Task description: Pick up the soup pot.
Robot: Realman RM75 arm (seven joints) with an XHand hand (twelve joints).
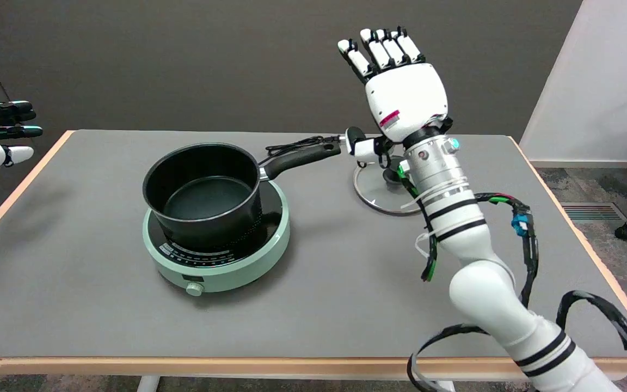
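On green cooker [216, 260] — black soup pot [203, 191], nothing inside

The grey, wood-edged table [74, 305] carries a round mint-green induction hob [216, 261] — and, well apart, a glass lid [379, 198].

Even, soft overhead light; sharp picture, faint shadows on the table [74, 283].

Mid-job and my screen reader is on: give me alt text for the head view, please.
The right robot hand is raised open above the table, just right of the black soup pot's handle, holding nothing. The soup pot sits empty on a mint-green induction cooktop on the grey table; a glass lid lies behind the wrist.
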